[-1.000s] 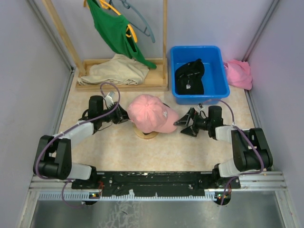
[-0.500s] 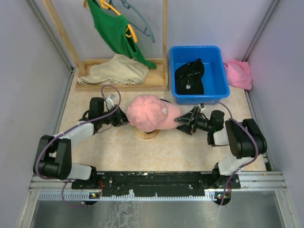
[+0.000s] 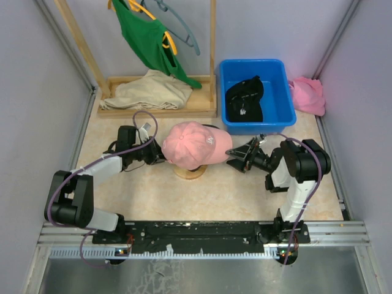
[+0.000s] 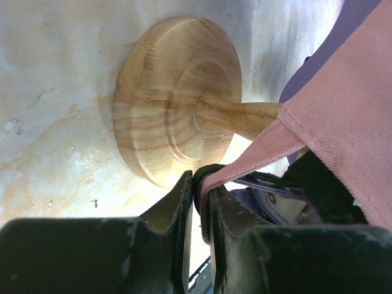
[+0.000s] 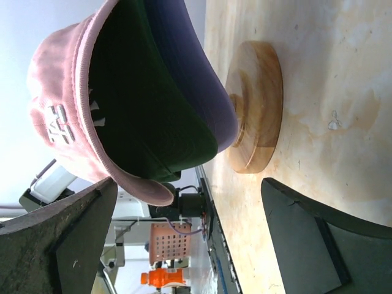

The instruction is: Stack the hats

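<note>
Pink fabric cap (image 3: 193, 144) sits on the round wooden stand (image 4: 171, 92) mid-worktop (image 3: 153, 196), long axis running left edge to right edge, brim pointing right. My left arm's fingers (image 4: 168, 214) are clenched on its rear hem; my right arm's fingers (image 5: 318, 233) are spread, holding nothing, just off the brim tip. The black cap (image 3: 245, 98) in the blue plastic bin (image 3: 257, 128) at the far right corner I'd judge falls to the right arm, the nearer one.
</note>
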